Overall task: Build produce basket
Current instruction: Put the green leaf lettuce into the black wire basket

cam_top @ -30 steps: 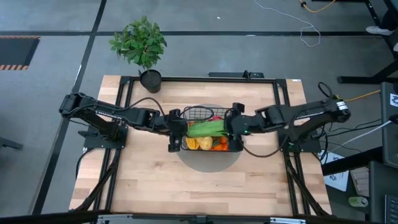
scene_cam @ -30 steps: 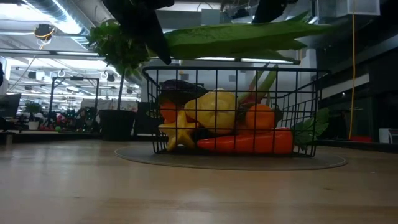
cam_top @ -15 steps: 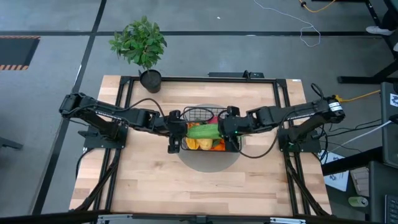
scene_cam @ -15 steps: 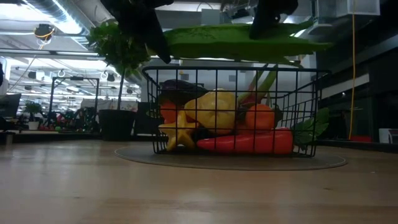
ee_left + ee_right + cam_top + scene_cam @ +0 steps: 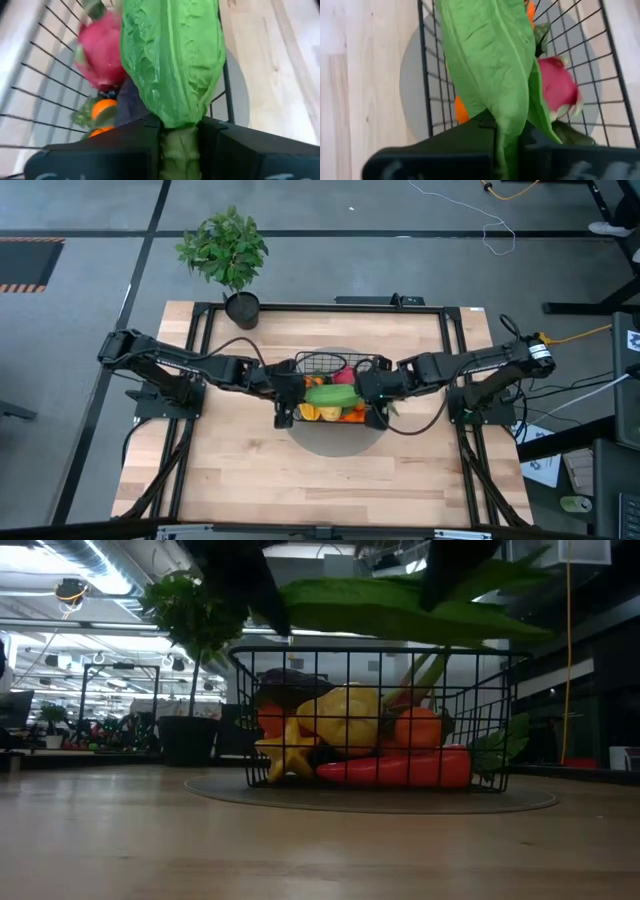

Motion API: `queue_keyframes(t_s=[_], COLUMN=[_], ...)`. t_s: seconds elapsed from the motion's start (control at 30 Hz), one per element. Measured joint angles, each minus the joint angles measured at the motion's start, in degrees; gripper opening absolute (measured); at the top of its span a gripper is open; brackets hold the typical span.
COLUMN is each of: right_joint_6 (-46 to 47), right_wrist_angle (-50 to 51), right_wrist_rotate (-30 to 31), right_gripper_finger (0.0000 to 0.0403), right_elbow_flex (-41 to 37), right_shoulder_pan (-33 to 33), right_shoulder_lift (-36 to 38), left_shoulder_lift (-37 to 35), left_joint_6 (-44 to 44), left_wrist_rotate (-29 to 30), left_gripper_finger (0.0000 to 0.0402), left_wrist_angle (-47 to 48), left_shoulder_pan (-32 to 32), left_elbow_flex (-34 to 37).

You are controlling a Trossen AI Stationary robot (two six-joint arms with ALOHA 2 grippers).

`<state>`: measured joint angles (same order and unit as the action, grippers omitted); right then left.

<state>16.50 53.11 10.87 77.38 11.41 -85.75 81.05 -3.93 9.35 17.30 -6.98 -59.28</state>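
Note:
The black wire basket (image 5: 322, 360) stands on a grey round mat at the table's middle. It holds a pink dragon fruit (image 5: 102, 50), a yellow fruit (image 5: 345, 720), a tangerine (image 5: 415, 725) and an orange carrot (image 5: 400, 768). A long green stalk bundle (image 5: 330, 394) hangs across the basket, just above its rim (image 5: 370, 652). My left gripper (image 5: 292, 392) is shut on its left end and my right gripper (image 5: 368, 388) on its right end. My left gripper pinches the bundle's pale stalk end (image 5: 179, 145) between its two fingers. It comes slanting down from the table's left, fingers along the bundle. The bundle is lifted clear of the basket. My right gripper pinches the bundle's leafy tip (image 5: 507, 131) between its two fingers, coming from the table's right, along the bundle. That end (image 5: 490, 580) rides a little higher than the middle of the bundle.
A leafy potted plant (image 5: 225, 250) stands at the table's far left corner. The grey mat (image 5: 335, 442) shows around the basket. Bare wood (image 5: 320, 490) lies between the basket and the table's near edge.
My right gripper has come down a little over the basket's right side, and has shut on the bundle's leafy end, which now stands a little raised. My left gripper has kept its hold on the stalk end and shifted slightly toward the basket.

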Motion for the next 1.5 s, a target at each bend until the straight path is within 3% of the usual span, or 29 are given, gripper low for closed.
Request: queue_keyframes(t_s=[0.23, 0.6, 0.83, 1.27, 1.5], right_joint_6=[3.37, 4.20, 3.99, 3.99, 4.32], right_wrist_angle=[1.74, 2.68, 2.51, 3.95, 2.85], right_wrist_rotate=[-0.19, -1.96, -2.04, -3.43, -3.42], right_gripper_finger=[0.0002, 0.0000, 0.0000, 0.0000, 0.0000], right_elbow_flex=[-0.07, -0.07, -0.07, 0.11, 0.04], right_shoulder_pan=[0.65, 0.60, 0.60, 0.60, 0.60], right_shoulder_lift=[-0.60, -7.57, -11.10, -12.57, -12.57], left_shoulder_lift=[4.07, 5.23, 5.14, -3.70, -0.52], left_joint_6=[-1.29, -3.00, -3.03, -3.02, -1.93], left_wrist_rotate=[0.02, 0.12, 0.58, 0.80, 0.19], left_gripper_finger=[0.0062, 0.0156, 0.0160, 0.0162, 0.0163], left_wrist_angle=[-2.16, -1.98, -1.68, -0.72, -1.84], left_shoulder_pan=[-0.06, -0.33, -0.33, -0.48, -1.08], left_elbow_flex=[0.08, -0.14, -0.14, -0.34, -0.26])
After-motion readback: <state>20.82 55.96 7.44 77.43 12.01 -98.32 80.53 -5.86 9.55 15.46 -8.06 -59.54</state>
